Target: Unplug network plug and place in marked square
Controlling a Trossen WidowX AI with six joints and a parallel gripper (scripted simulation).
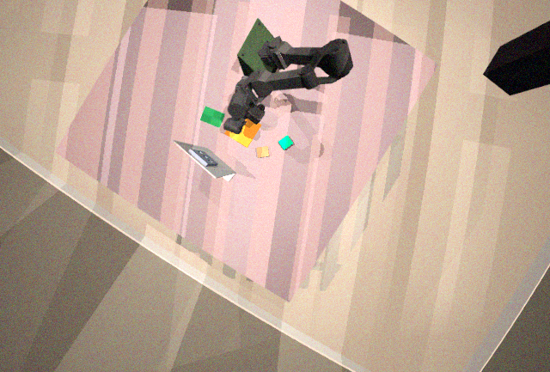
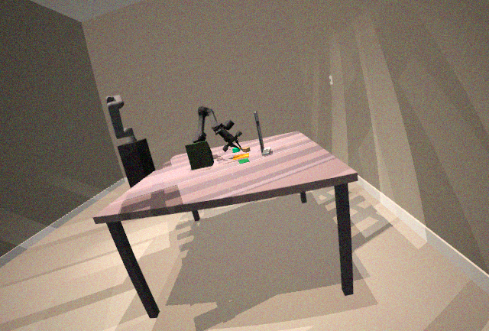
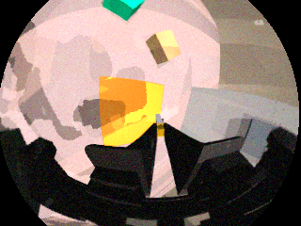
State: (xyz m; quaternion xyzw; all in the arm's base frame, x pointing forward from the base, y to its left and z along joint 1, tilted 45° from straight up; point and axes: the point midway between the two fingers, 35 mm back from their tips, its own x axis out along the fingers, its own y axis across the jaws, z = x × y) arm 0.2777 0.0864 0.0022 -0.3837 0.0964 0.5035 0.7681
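Observation:
My gripper [image 2: 240, 147] [image 3: 159, 125] is shut on the small plug [image 3: 159, 120], whose grey and yellow end shows between the fingertips in the wrist view. The plug is out of the socket. The fingertips point down, low over the table [image 1: 275, 226] [image 2: 292, 169], by the orange and yellow marked square [image 1: 243, 138] [image 2: 241, 157] [image 3: 127, 96]. The plug overlaps the square's right edge in the wrist view; its exact height is unclear. The upright grey panel [image 1: 223, 170] [image 2: 259, 134] [image 3: 207, 110] stands to the right in the wrist view, apart from the fingertips. Its socket [image 1: 203, 156] [image 3: 259, 137] is partly hidden there.
A tan block [image 1: 262, 151] [image 2: 246, 149] [image 3: 163, 47] and a teal block [image 1: 285, 142] [image 2: 235, 149] [image 3: 123, 8] lie near the square. A flat green patch [image 1: 212, 116] [image 2: 244, 160] lies beside it. A dark green box [image 1: 255, 45] [image 2: 199, 155] stands near the arm's base.

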